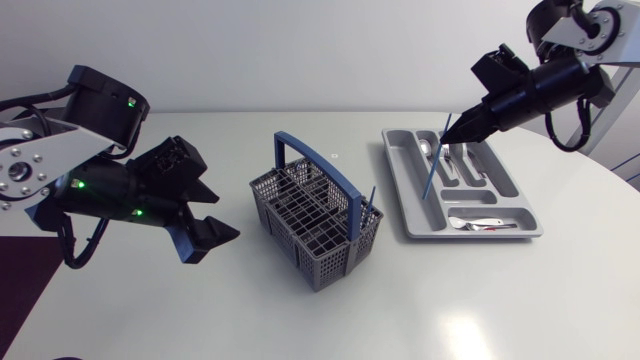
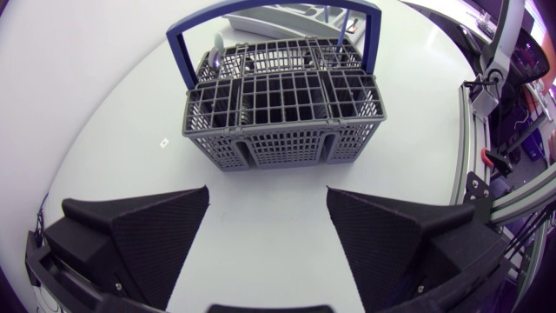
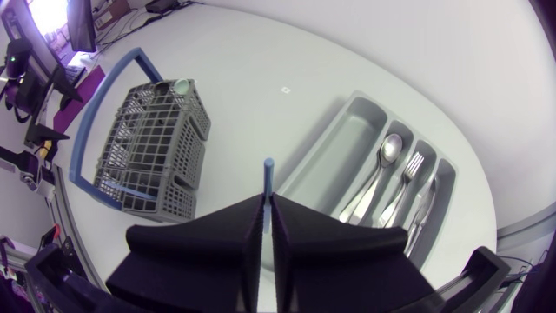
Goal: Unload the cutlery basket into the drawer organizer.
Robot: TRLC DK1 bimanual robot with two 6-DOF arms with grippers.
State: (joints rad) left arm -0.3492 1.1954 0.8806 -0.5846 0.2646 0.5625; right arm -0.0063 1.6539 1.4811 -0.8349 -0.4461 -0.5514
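The grey cutlery basket (image 1: 315, 225) with a blue handle stands mid-table; a blue-handled piece (image 1: 372, 200) sticks up from its right corner. My right gripper (image 1: 455, 128) is shut on a thin blue utensil (image 1: 432, 170), held slanted above the grey drawer organizer (image 1: 405, 160). From the right wrist, the blue utensil (image 3: 268, 178) pokes out ahead of the closed fingers, above the organizer (image 3: 347, 148) edge. My left gripper (image 1: 205, 220) stands open left of the basket; the basket (image 2: 282, 109) is ahead of its spread fingers (image 2: 156, 226).
The organizer holds a spoon (image 3: 388, 152), a fork (image 3: 413, 165) and a knife in its long compartments, and small cutlery (image 1: 480, 222) in the front cross compartment. Bare table surrounds the basket.
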